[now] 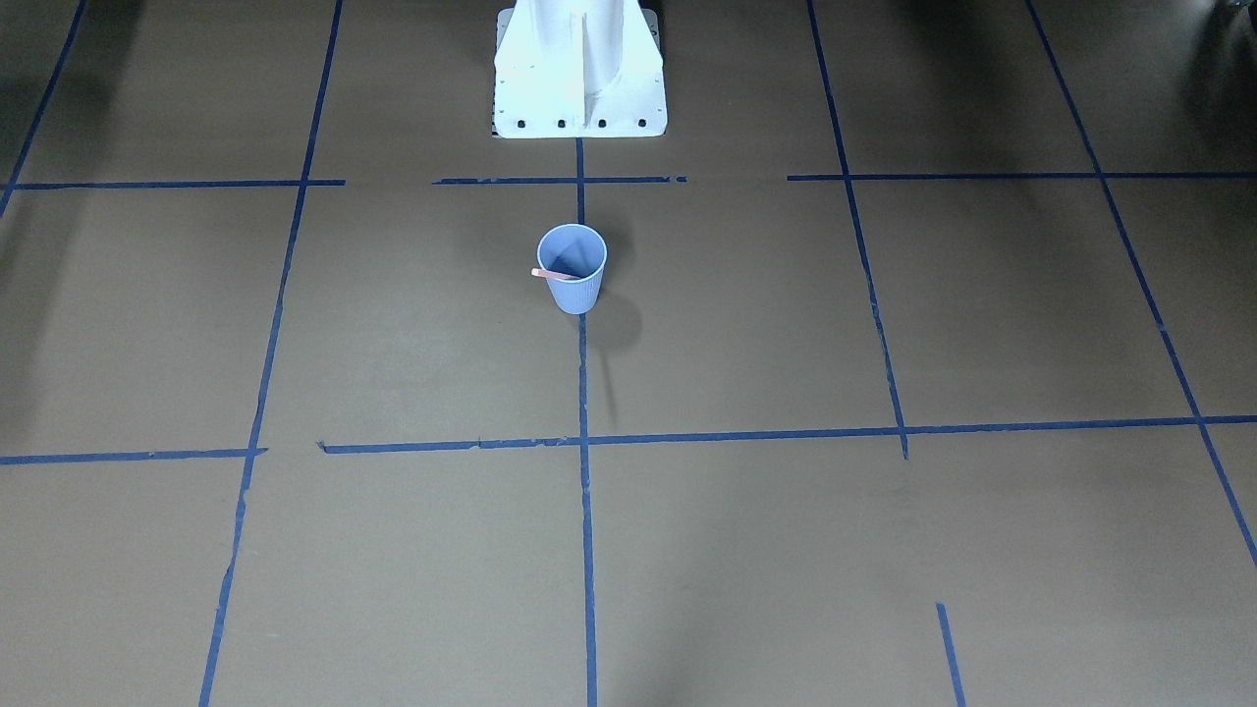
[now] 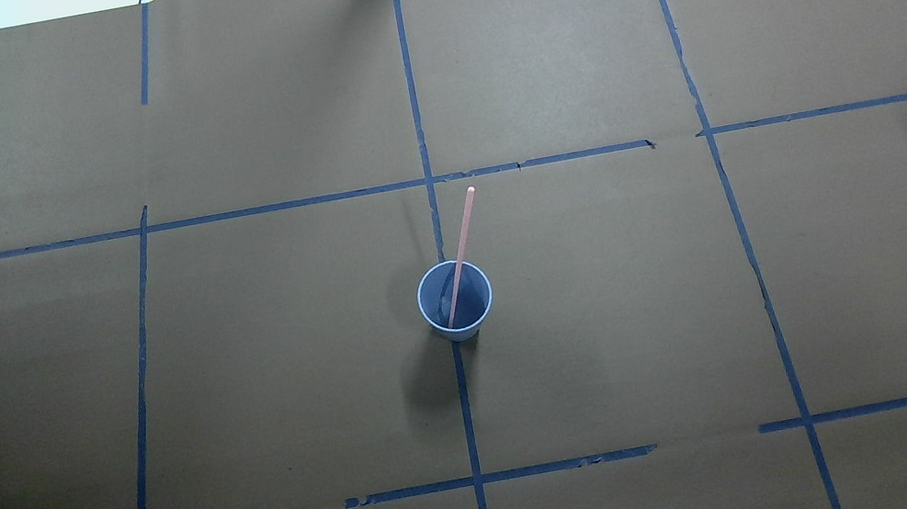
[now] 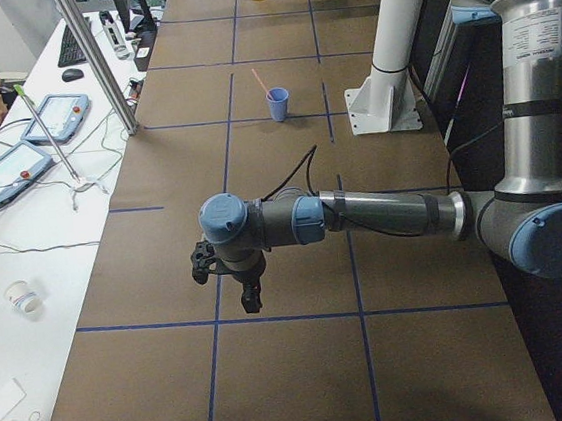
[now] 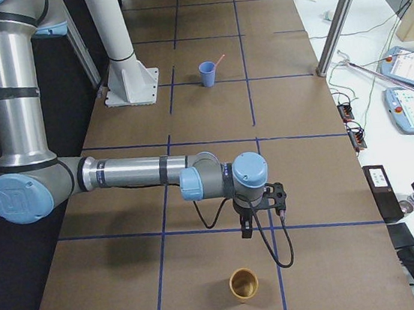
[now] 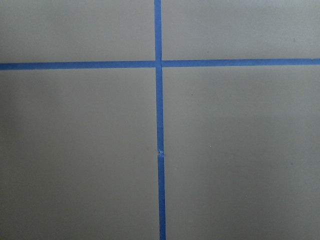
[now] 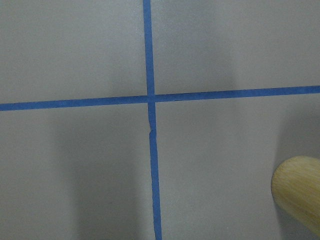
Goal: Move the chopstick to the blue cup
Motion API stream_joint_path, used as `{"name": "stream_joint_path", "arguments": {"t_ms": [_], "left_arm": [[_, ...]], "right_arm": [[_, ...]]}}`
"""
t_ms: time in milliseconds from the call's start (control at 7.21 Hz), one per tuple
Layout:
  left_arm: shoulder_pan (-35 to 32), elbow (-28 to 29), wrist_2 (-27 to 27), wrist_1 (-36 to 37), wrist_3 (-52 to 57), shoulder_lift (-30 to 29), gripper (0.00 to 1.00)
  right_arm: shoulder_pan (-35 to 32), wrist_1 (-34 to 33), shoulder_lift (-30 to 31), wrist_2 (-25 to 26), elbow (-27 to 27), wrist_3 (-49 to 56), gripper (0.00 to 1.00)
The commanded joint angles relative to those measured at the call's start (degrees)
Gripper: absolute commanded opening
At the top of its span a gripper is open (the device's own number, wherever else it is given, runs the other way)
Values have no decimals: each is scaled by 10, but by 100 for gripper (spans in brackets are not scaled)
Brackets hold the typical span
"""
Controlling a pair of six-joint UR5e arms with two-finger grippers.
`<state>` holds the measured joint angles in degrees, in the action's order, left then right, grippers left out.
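Note:
The blue cup (image 2: 455, 299) stands upright on the centre tape line in front of the robot base; it also shows in the front view (image 1: 573, 270) and both side views (image 3: 278, 104) (image 4: 207, 73). One pinkish-red chopstick (image 2: 464, 248) stands in it, leaning over the far rim (image 1: 552, 275) (image 3: 260, 82) (image 4: 217, 61). My left gripper (image 3: 252, 299) hangs over the table's left end, far from the cup. My right gripper (image 4: 246, 229) hangs over the right end. Both show only in side views, so I cannot tell if they are open or shut.
A tan wooden cup (image 4: 244, 283) stands near my right gripper and shows at the right wrist view's edge (image 6: 297, 192). The white robot base (image 1: 579, 69) is behind the blue cup. A person and teach pendants (image 3: 50, 114) are beside the table.

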<state>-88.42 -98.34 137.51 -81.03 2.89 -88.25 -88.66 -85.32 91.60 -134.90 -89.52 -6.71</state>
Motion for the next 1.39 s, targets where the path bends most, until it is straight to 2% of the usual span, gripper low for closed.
{"name": "stream_joint_path", "arguments": {"t_ms": [0, 277, 555, 1248], "left_arm": [[0, 0, 0, 1, 0, 1, 100], [0, 0, 0, 0, 1, -1, 100], [0, -4, 0, 0, 1, -1, 100], [1, -26, -1, 0, 0, -8, 100]], "right_arm": [[2, 6, 1, -1, 1, -3, 100], [4, 6, 1, -5, 0, -1, 100], [6, 5, -1, -34, -2, -1, 100], [6, 5, -3, -35, -3, -1, 100]]}}
